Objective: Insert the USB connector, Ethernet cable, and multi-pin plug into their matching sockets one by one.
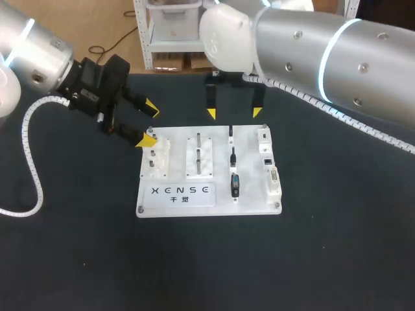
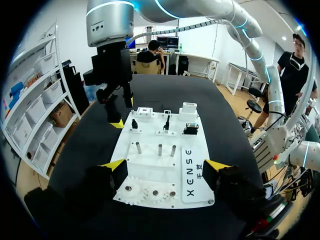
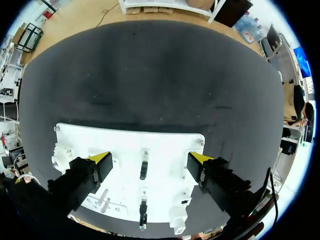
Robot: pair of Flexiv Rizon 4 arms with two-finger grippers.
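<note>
Tabletop (image 1: 337, 259): dark, matt, flat covering across the whole working area. White rectangular board (image 1: 249, 197) lies flat at its centre, smooth-faced, with a fastener at each corner.

Take the head view as your dial on the board:
- Label plate (image 1: 181, 192) sits at 7 o'clock.
- Block of small gears (image 1: 156, 159) sits at 9 o'clock.
- Upright metal pegs (image 1: 198, 144) stand near centre.
- Three black plugs (image 1: 233, 157) stand in one column just toward 3 o'clock of centre, each seated on the board. The one nearest 6 o'clock is the bulkiest. You cannot tell from these views which plug is which.
- White blocky sockets (image 1: 269, 170) line the 3 o'clock edge, just beside the plugs but apart from them.

Your left gripper (image 1: 148, 122) hangs at the board's 10 o'clock corner, fingers spread wide with nothing between them. Its wrist view shows the yellow tips straddling the gear end of the board. Your right gripper (image 1: 234, 113) hangs over the 12 o'clock edge, in line with the plug column, fingers equally wide apart and empty.
</note>
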